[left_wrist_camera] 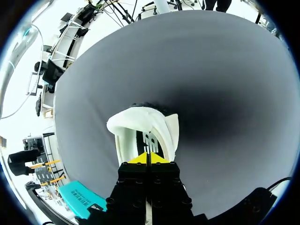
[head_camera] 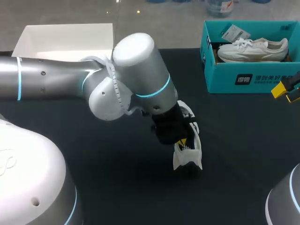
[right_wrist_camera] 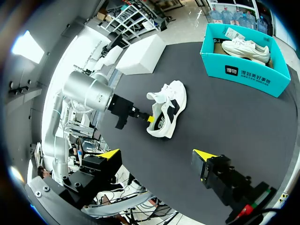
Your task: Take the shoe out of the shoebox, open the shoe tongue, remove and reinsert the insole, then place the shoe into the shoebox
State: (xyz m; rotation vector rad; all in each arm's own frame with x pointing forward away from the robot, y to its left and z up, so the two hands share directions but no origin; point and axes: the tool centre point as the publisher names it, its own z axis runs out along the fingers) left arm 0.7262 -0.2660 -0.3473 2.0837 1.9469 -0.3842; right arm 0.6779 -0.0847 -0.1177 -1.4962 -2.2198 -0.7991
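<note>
The left gripper (left_wrist_camera: pixel 149 158) is holding its yellow fingertips (left_wrist_camera: pixel 140 158) pressed together, with only a hairline showing between them. They are sitting in the mouth of the white shoe (left_wrist_camera: pixel 143 124), just over the dark-printed insole (left_wrist_camera: pixel 149 139). Whether anything thin is caught between the tips cannot be told. In the head view, this gripper (head_camera: pixel 182 141) is pointing down at the shoe (head_camera: pixel 188 157), and the left arm (head_camera: pixel 136 70) is reaching in past the middle of the table (head_camera: pixel 93 159). The shoe is lying about mid-table on the dark cloth, somewhat toward the near edge. In the right wrist view it (right_wrist_camera: pixel 166 110) is standing on its sole, with its opening facing the left gripper (right_wrist_camera: pixel 149 119).

The right gripper (right_wrist_camera: pixel 157 155) is holding its fingers spread wide, with nothing between them, well apart from the shoe. In the head view it (head_camera: pixel 287 92) is hanging at the table's right edge, just beside the front right corner of the teal shoebox (head_camera: pixel 229 77).

The shoebox (right_wrist_camera: pixel 243 70) is standing open at the far right corner. A second white shoe (head_camera: pixel 253 49) is lying inside it, next to a small paper card (head_camera: pixel 236 33). A white box (head_camera: pixel 65 40) is sitting at the far edge toward the left corner.
</note>
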